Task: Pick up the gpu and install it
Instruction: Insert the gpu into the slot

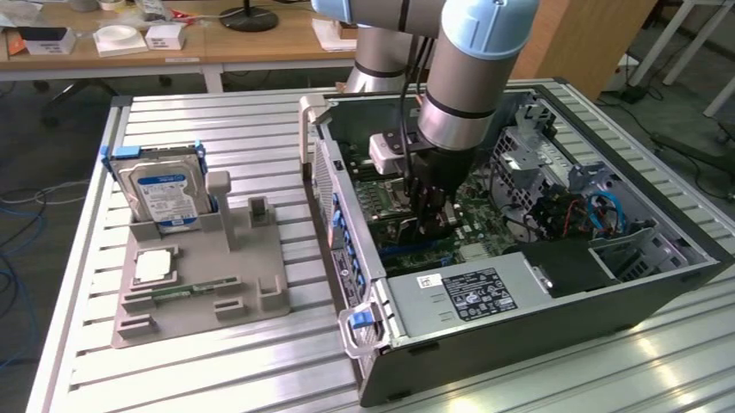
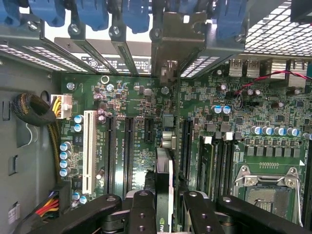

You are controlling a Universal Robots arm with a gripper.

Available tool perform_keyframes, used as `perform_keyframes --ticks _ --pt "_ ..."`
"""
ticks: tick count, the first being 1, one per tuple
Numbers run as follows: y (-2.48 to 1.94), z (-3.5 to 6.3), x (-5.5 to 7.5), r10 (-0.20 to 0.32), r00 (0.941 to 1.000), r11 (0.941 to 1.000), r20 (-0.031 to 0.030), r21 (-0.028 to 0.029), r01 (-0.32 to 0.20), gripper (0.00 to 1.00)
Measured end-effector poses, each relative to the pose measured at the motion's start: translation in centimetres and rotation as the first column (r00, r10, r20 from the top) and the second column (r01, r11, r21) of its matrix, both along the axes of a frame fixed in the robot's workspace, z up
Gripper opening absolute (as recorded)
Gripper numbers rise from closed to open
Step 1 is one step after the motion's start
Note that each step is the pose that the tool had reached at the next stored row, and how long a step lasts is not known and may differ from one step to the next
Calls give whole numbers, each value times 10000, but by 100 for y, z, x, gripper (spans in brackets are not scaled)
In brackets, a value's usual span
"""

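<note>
Exterior view: open computer case (image 1: pixel 643 284) lies on its side on the slatted table (image 1: pixel 230 129), and the arm reaches down into it over the motherboard (image 1: pixel 483 219). On that view's left, the grey parts tray (image 1: pixel 247 297) holds the hard drive (image 1: pixel 163 194) upright, a CPU (image 1: pixel 153 265) and a memory stick (image 1: pixel 195 290).

Step in hand: install, not pickup. In the wrist view the gripper (image 2: pixel 164 207) has its fingers (image 2: pixel 142 209) part closed, clamped on the gpu (image 2: pixel 164 161). The card is seen edge-on, standing upright between the fingers, its metal bracket (image 2: pixel 168 46) up at the rear slot openings by the blue latches (image 2: pixel 92 12). It runs in line with the black expansion slots (image 2: pixel 127 146); can't tell if the edge connector is seated or just above the slot.

My read of the next move: straight vertical push, card kept square to the slot, bracket tab lined up with the rear opening. Any tilt risks jamming.

Writing: white label on the power supply (image 1: pixel 488 292) and blue label on the drive, neither readable. Sticker by the rear slots is unreadable too.
</note>
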State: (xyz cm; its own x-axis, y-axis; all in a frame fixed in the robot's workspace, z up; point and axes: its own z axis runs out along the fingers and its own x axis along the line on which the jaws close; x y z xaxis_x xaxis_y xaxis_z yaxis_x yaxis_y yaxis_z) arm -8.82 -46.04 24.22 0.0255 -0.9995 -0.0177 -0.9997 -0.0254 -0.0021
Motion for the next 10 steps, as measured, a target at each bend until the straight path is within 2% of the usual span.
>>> perform_keyframes --ticks 10 --pt "0 -13 0 0 10000 10000 2 3 0 27"
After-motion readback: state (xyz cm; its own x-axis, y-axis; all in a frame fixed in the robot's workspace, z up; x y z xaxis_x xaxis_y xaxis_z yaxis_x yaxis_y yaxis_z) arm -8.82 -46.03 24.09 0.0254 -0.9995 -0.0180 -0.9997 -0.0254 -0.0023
